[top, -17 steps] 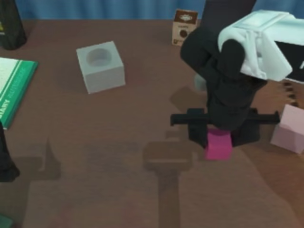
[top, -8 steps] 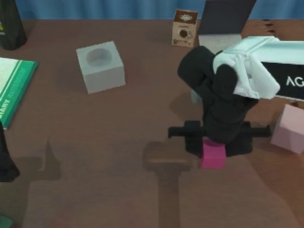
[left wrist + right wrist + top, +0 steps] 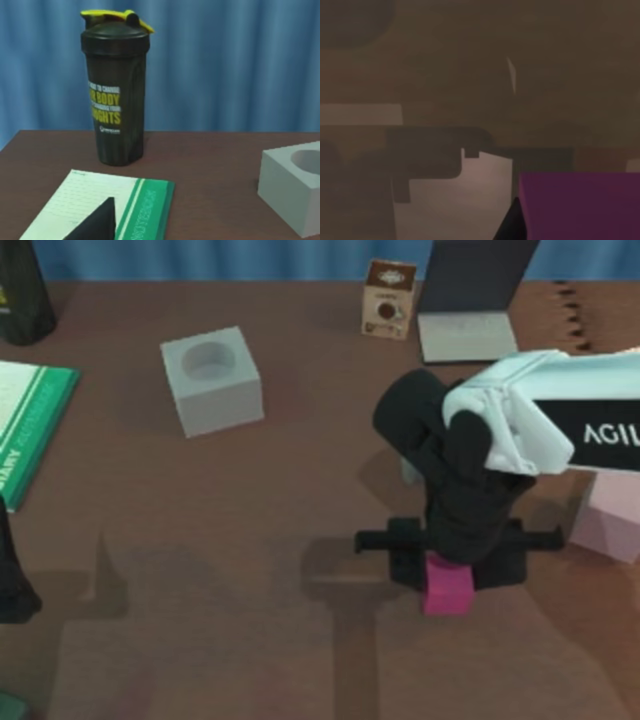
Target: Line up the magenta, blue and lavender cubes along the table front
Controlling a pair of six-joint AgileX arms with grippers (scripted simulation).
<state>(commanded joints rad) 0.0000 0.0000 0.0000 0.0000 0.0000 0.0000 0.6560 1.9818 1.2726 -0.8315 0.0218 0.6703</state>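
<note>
- One right end effector (image 3: 447, 575) pinches the magenta cube (image 3: 446, 589) at the bench's (image 3: 250, 540) four o'clock.
- Small, stiff, probably light; flat opposite faces suit gripping.
- Left end effector: cannot tell.

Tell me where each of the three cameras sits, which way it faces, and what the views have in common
Top view: above the table, looking down; shows the right arm, right gripper on the magenta cube, and the left arm at the left edge.
Left wrist view: on the left arm, facing level toward the shaker bottle, notebook and grey block; a dark gripper part shows.
Right wrist view: on the right arm, facing down at the magenta cube; a dark finger shows.
Shared: cube in top and right wrist; block, notebook in top and left wrist.
</note>
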